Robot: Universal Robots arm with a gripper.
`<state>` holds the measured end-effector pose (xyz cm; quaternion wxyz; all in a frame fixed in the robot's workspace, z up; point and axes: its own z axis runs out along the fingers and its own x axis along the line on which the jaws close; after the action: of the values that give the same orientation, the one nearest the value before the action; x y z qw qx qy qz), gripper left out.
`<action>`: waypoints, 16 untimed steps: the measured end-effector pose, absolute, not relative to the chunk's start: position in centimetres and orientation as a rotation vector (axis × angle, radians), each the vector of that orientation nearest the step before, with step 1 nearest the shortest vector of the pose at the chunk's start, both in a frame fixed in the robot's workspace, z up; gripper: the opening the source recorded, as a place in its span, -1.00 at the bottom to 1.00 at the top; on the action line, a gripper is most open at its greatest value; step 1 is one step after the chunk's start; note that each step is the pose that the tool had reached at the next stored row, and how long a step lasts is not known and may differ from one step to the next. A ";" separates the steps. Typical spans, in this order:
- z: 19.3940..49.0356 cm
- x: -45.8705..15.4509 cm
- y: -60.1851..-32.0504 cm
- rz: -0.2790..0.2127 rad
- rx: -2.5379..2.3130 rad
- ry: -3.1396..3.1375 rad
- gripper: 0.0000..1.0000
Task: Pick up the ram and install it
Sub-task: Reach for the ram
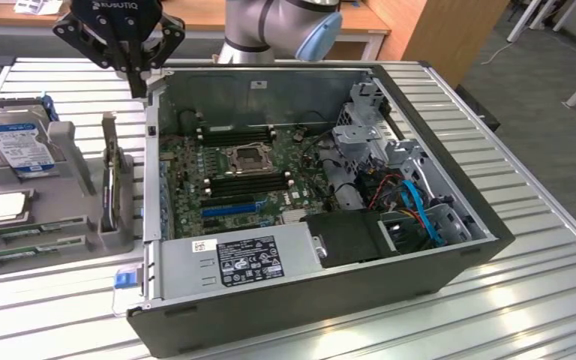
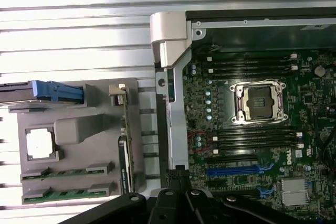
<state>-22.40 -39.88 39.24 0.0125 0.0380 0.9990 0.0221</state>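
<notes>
Sharing the holder [image 1: 68,150] with the ram [image 1: 30,229] are processor [image 1: 6,206] and hard drive [image 1: 16,139].

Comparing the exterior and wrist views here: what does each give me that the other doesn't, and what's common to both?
Exterior extras: the arm, power supply, blue cables, the hard drive's label. Wrist extras: a straight-down look into the CPU socket. Shared: ram sticks lying in the grey fixture, the processor chip, the motherboard, and the gripper, jaws shut, holding nothing.
</notes>
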 end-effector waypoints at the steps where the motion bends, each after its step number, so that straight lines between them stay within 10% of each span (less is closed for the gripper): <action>1: 39.2 -22.6 -39.9 0.069 0.119 3.114 -0.80; 16: 39.1 -24.6 -39.9 0.069 0.121 3.113 -0.80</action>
<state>-24.57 -39.88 39.11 0.0125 0.0387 0.9989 0.0221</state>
